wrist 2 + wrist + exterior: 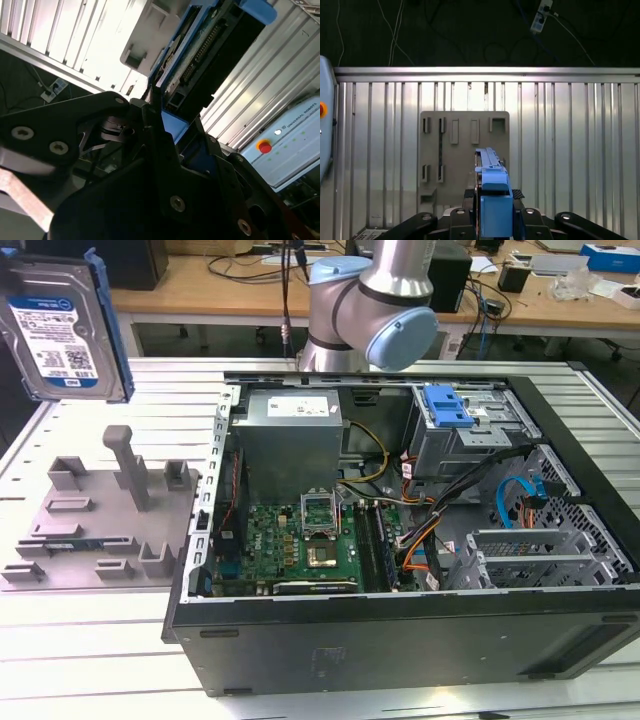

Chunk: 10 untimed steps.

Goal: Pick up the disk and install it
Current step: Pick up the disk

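you are looking at a ribbed aluminium table (80,640) with an open black computer case (400,640) lying on its side across most of it. inside the case you can see a grey power supply (290,435) and a green motherboard (300,545) just beside it. toward the exterior view's right there is a grey metal drive bay (480,440) topped by a blue latch piece (447,405). the silver and pale blue robot arm (385,300) rises beyond the case in the exterior view. on the exterior view's left, just beside the case, a grey fixture plate (90,530) with slots and one upright post lies flat on the table. the disk (65,325) is up in the air near that plate and well apart from the case. its labelled silver face is turned toward the exterior camera, and its blue caddy rail runs along the edge. in the first wrist view you see the disk edge-on, held upright with the plate beyond it. the gripper (493,200) is closed onto the disk. in the second wrist view its black fingers (162,145) press against the disk's flat sides near one end.
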Motion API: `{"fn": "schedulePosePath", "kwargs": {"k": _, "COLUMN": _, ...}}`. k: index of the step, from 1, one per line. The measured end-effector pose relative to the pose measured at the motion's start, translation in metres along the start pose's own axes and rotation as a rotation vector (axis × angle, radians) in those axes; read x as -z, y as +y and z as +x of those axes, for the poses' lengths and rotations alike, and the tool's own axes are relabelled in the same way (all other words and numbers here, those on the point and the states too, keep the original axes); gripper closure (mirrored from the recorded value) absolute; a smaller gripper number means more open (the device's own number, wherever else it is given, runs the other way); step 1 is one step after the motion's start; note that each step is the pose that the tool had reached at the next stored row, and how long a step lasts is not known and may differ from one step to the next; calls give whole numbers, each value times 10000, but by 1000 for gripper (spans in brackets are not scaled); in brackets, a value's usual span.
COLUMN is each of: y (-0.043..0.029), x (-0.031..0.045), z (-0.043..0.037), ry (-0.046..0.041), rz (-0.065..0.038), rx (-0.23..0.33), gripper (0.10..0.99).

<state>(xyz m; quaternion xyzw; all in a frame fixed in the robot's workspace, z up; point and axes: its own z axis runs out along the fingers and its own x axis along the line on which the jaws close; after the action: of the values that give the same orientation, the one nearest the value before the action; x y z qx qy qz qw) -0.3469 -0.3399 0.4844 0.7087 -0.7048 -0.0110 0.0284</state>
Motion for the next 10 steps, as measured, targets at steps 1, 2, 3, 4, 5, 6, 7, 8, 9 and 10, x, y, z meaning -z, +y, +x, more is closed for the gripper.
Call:
{"fn": "schedulePosePath", "kwargs": {"k": 1, "y": -37, "x": 3, "z": 9, "ry": 1, "rz": -3, "rx": 0, "gripper": 722}}
{"fn": "schedulePosePath", "kwargs": {"k": 2, "y": -80, "x": 6, "z": 18, "ry": 1, "rz": -8, "rx": 0, "gripper": 722}}
{"fn": "schedulePosePath", "kwargs": {"k": 3, "y": -137, "x": 8, "z": 32, "ry": 1, "rz": -13, "rx": 2, "gripper": 722}}
{"fn": "schedulePosePath", "kwargs": {"k": 4, "y": -176, "x": 10, "z": 41, "ry": 2, "rz": -17, "rx": 2, "gripper": 722}}
{"fn": "schedulePosePath", "kwargs": {"k": 5, "y": -226, "x": 12, "z": 52, "ry": 6, "rz": -22, "rx": 2, "gripper": 722}}
{"fn": "schedulePosePath", "kwargs": {"k": 6, "y": -294, "x": 17, "z": 66, "ry": 13, "rz": -31, "rx": 2, "gripper": 722}}
{"fn": "schedulePosePath", "kwargs": {"k": 7, "y": -360, "x": 20, "z": 82, "ry": 22, "rz": -35, "rx": 4, "gripper": 722}}
{"fn": "schedulePosePath", "kwargs": {"k": 8, "y": -412, "x": 22, "z": 97, "ry": 30, "rz": -38, "rx": 5, "gripper": 722}}
{"fn": "schedulePosePath", "kwargs": {"k": 9, "y": -486, "x": 26, "z": 127, "ry": 67, "rz": -42, "rx": 4, "gripper": 722}}
{"fn": "schedulePosePath", "kwargs": {"k": 10, "y": -542, "x": 28, "z": 155, "ry": 105, "rz": -45, "rx": 4, "gripper": 722}}
